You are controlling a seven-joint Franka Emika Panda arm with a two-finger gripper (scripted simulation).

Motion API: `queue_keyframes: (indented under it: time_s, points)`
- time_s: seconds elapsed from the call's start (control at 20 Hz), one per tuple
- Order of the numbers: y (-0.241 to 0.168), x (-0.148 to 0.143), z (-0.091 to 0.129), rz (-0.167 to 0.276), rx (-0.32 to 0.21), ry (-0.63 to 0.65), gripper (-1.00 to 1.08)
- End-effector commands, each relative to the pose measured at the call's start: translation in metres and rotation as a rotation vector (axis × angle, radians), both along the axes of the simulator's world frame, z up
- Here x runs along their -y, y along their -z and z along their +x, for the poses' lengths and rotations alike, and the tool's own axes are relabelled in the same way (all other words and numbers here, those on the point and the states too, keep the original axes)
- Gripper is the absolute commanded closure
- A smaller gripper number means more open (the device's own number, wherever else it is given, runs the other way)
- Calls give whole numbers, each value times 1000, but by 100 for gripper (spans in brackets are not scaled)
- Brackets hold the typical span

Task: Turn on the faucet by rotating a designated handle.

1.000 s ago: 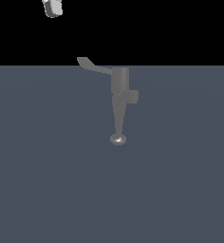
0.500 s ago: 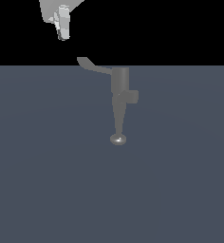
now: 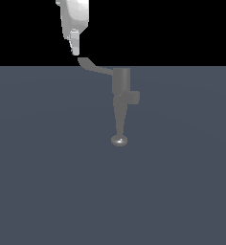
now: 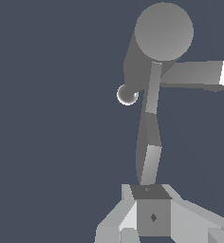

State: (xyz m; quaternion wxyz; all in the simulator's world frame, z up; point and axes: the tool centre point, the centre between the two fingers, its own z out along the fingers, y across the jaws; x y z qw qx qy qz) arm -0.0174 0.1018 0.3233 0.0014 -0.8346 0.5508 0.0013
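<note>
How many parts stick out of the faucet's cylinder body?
3: the handle toward the exterior view's left under the end effector, the spout toward the camera, a boxy stub on the right. Others may be hidden behind.

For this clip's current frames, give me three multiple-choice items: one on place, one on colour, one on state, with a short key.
1. Where is the white robot gripper?
A. Just above the paddle tip of the thin grey curved lever handle
B. Beside the spout's knob
C. Resting on the floor

2. What colour is the small matte metal faucet?
A. Red
B. Grey
C. Gold

3. What is the gripper holding?
A. The spout
B. The boxy stub
C. Nothing

Key: 1 A, the exterior view shows it right over the paddle tip, far from the shiny rounded knob. 2 B, body and spout are grey in both views. 3 C, nothing lies between the fingers.
</note>
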Motion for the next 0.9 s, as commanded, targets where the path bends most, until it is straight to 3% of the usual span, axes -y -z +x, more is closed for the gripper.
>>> queue_keyframes:
  time_s: [0.0, 0.45, 0.85]
  points:
    - [6, 3, 12, -1, 1, 51, 108]
    - [22, 15, 39, -4, 0, 175, 108]
    - [24, 18, 44, -4, 0, 201, 108]
